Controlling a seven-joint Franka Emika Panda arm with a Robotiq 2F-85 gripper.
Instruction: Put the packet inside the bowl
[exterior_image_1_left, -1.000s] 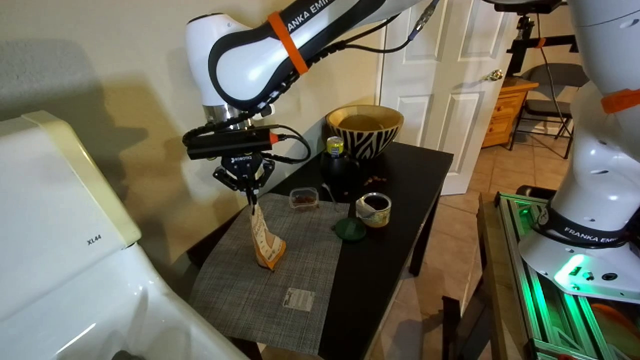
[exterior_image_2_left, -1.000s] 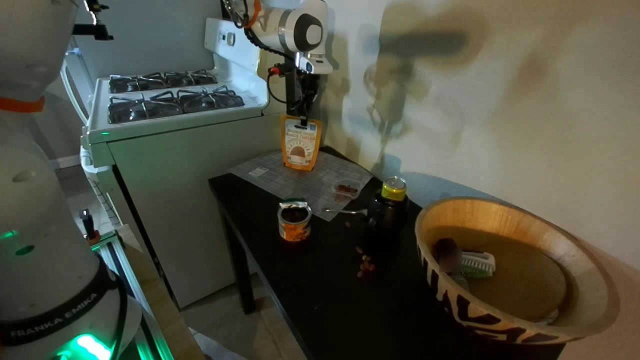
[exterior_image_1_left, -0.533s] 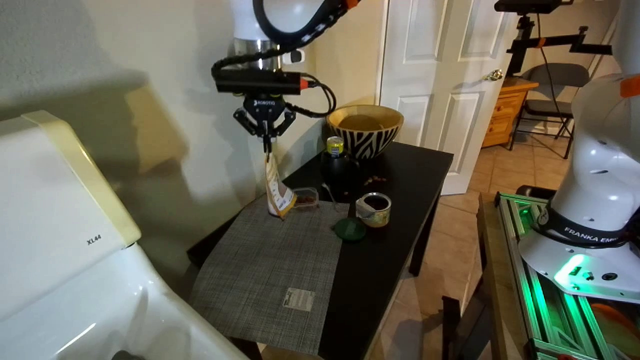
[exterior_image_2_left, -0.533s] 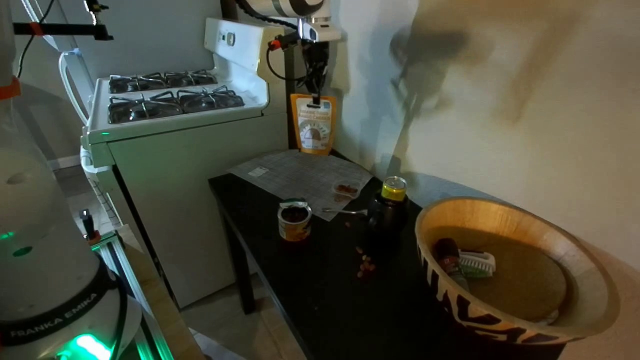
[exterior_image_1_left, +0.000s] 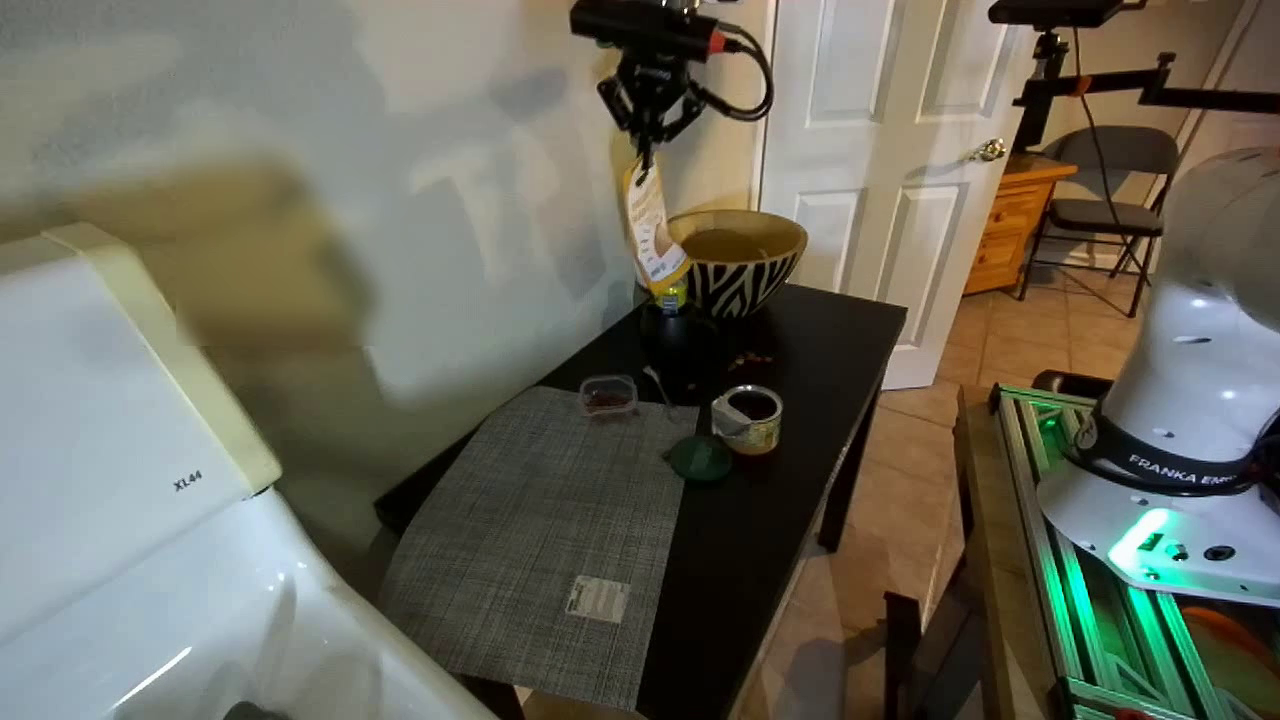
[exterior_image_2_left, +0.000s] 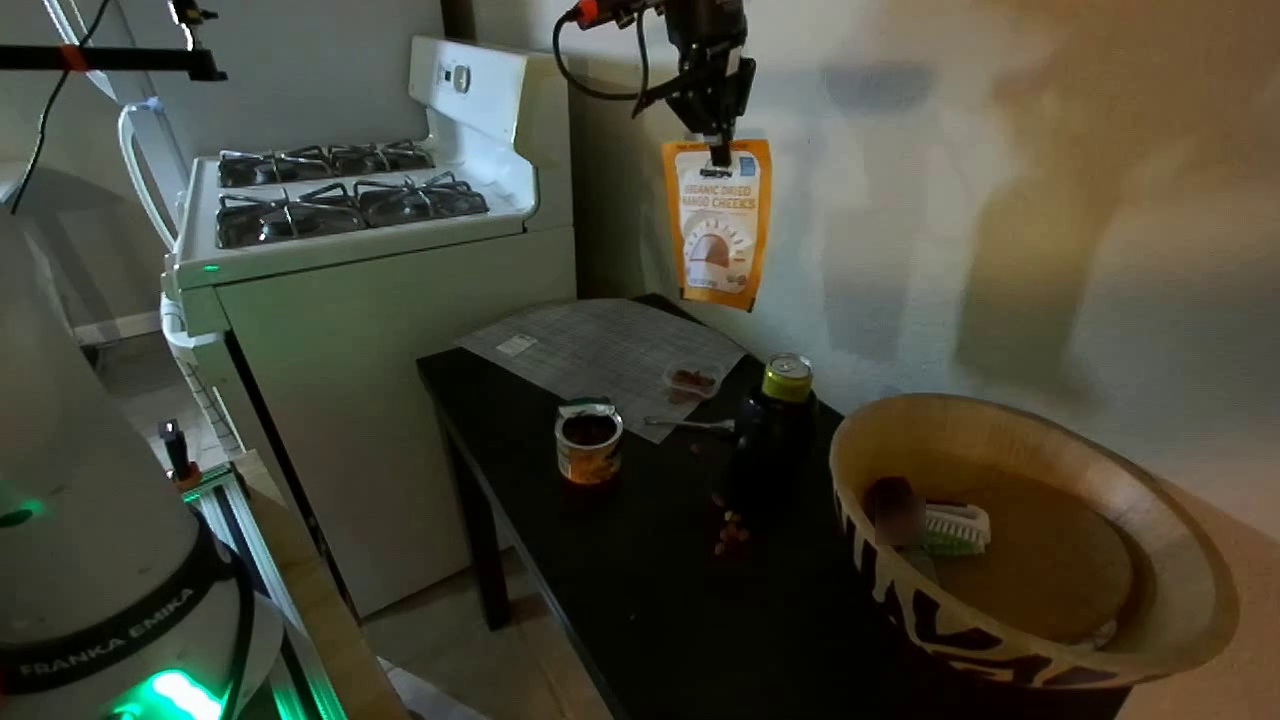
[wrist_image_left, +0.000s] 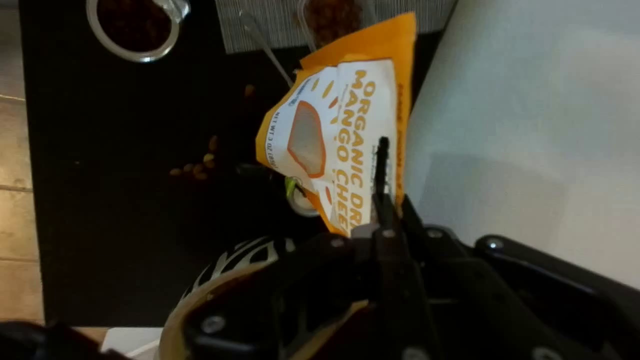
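Observation:
The packet is an orange-and-white mango pouch, seen in both exterior views and in the wrist view. My gripper is shut on its top edge, and it hangs upright in the air. The gripper also shows in an exterior view and in the wrist view. The large zebra-striped bowl stands at the table's far end; its tan inside shows in an exterior view. In the wrist view the bowl is partly hidden by the gripper. The packet is outside the bowl.
A black jug with a yellow can on top stands beside the bowl. An opened tin, a plastic tub, a green lid and a spoon lie nearby. A brush is in the bowl. A wall runs along one side.
My gripper has lifted the packet off the mat area and carried it up and along the wall toward the bowl. The bowl and table items have not moved.

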